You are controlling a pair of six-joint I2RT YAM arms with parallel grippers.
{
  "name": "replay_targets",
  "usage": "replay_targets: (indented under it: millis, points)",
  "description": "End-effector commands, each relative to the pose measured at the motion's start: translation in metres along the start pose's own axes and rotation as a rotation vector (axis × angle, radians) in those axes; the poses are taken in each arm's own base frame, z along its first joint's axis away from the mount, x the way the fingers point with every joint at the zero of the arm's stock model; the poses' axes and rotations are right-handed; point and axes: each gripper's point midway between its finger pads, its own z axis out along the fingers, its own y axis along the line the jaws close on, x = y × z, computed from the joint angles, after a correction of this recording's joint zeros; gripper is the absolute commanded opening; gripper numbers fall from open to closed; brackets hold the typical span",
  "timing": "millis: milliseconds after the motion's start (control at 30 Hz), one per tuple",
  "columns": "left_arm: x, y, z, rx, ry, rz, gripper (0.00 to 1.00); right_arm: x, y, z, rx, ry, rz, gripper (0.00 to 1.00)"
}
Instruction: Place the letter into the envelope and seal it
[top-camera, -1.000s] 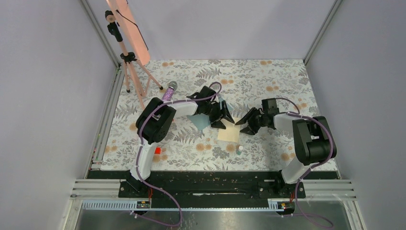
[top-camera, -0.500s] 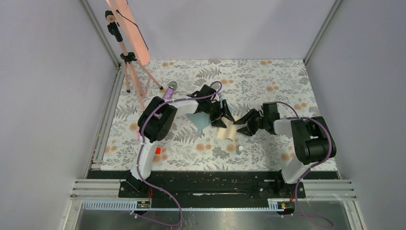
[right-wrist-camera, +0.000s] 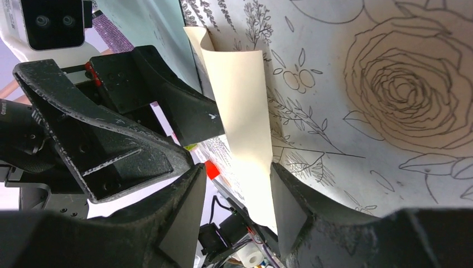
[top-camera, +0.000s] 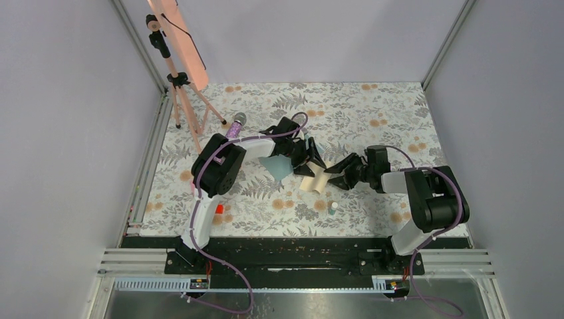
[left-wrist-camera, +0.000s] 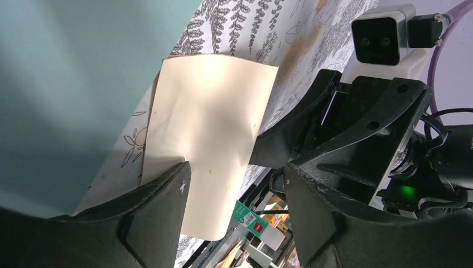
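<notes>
The letter (top-camera: 312, 181) is a tan sheet lying bowed on the floral table, its right side lifted. It also shows in the left wrist view (left-wrist-camera: 206, 123) and in the right wrist view (right-wrist-camera: 242, 100). The teal envelope (top-camera: 279, 167) lies just left of it, partly under my left arm; it fills the upper left of the left wrist view (left-wrist-camera: 67, 84). My left gripper (top-camera: 309, 161) is open over the letter's far-left edge, one finger (left-wrist-camera: 162, 212) on the sheet. My right gripper (top-camera: 336, 174) is open at the letter's right edge, which stands between its fingers (right-wrist-camera: 293, 206).
A tripod with a salmon panel (top-camera: 176, 40) stands at the back left. A purple glittery stick (top-camera: 234, 126) lies behind the left arm. A small white bottle (top-camera: 332, 207) and a red block (top-camera: 218, 209) sit near the front. Grey walls enclose the table.
My right gripper has moved slightly left and up against the letter's right edge. The letter has buckled and looks narrower from above. My left gripper has barely moved.
</notes>
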Motion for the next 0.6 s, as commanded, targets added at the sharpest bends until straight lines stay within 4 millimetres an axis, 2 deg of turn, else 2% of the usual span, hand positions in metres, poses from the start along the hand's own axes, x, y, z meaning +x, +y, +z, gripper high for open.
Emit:
replay_targets:
  millis: [0,200,333,467,567]
  points:
    - [-0.001,0.020,0.009,-0.056,-0.009,0.002,0.64,0.003,0.054,-0.015,-0.173,0.005,-0.099,0.54]
    - [0.000,0.020,0.008,-0.056,-0.010,-0.001,0.64,-0.002,0.068,-0.024,-0.229,-0.061,-0.153,0.54]
    - [0.001,0.019,0.007,-0.054,-0.009,-0.001,0.64,-0.003,0.064,-0.023,-0.226,-0.073,-0.141,0.55]
    - [0.001,0.017,0.006,-0.052,-0.008,0.002,0.64,-0.004,0.050,-0.018,-0.175,-0.072,-0.111,0.56]
    - [0.001,0.017,0.005,-0.052,-0.008,0.000,0.64,-0.008,0.024,-0.018,-0.047,-0.111,-0.095,0.57]
